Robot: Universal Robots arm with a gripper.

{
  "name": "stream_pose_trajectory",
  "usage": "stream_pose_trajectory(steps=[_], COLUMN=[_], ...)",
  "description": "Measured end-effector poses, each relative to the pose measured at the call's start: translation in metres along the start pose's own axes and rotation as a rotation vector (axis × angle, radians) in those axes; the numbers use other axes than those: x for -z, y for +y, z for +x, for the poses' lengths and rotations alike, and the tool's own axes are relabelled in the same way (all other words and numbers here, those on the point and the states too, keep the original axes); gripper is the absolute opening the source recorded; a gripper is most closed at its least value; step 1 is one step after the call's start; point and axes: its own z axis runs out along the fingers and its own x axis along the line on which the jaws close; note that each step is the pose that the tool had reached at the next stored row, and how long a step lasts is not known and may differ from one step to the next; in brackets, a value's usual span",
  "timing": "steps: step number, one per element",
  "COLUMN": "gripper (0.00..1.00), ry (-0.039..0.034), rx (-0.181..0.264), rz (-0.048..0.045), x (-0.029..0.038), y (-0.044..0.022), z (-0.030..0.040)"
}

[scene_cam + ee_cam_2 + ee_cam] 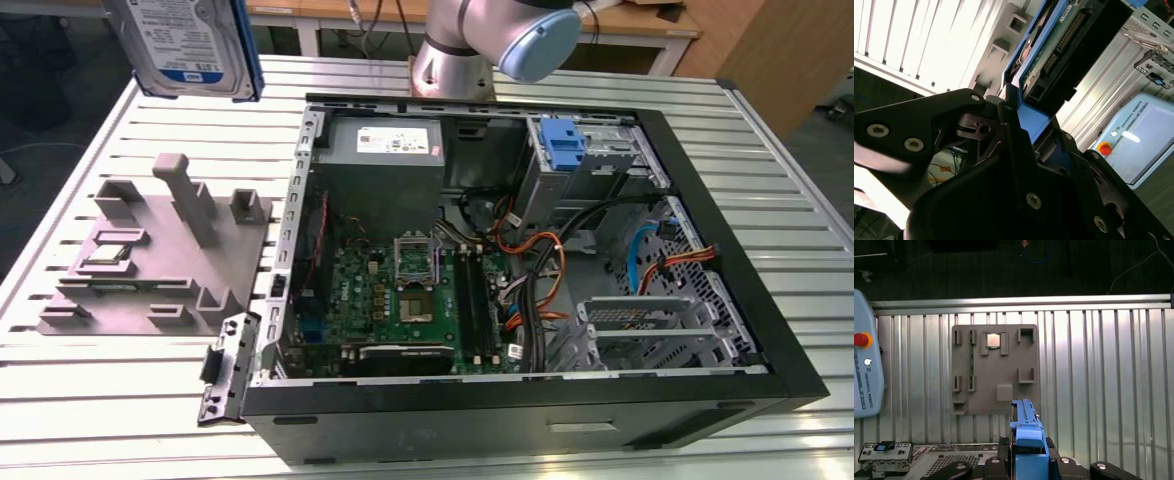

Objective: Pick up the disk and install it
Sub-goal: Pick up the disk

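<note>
The disk (pixel 187 45), silver-grey with a white-and-blue label and blue side rails, hangs upright in the air above the table's far corner, at the exterior view's left. It is well apart from the open computer case (pixel 747 330). In the first wrist view the disk (pixel 1027 432) shows edge-on as a blue rail, with my gripper (pixel 1028 452) shut on it from both sides. The second wrist view shows the disk's green circuit-board side (pixel 1054 47) and a blue rail held between the black fingers (pixel 1004 125).
A grey moulded fixture (pixel 147 260) with posts and pockets lies on the slatted table (pixel 134 410), below the disk. Inside the case are a motherboard (pixel 400 290), a grey power supply (pixel 384 140), cables, and a drive bay with a blue latch (pixel 566 145). A teach pendant (pixel 866 375) lies nearby.
</note>
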Motion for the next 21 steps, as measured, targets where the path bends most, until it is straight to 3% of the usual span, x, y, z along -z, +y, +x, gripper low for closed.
stream_pose_trajectory(steps=[13,21], gripper=[0.36,0.36], ry=[0.0001,0.0001], rx=[0.000,0.000], rz=[-0.0001,-0.0001], x=[0.0003,0.0005], y=[-0.0173,-0.0339], z=[-0.0007,-0.0015])
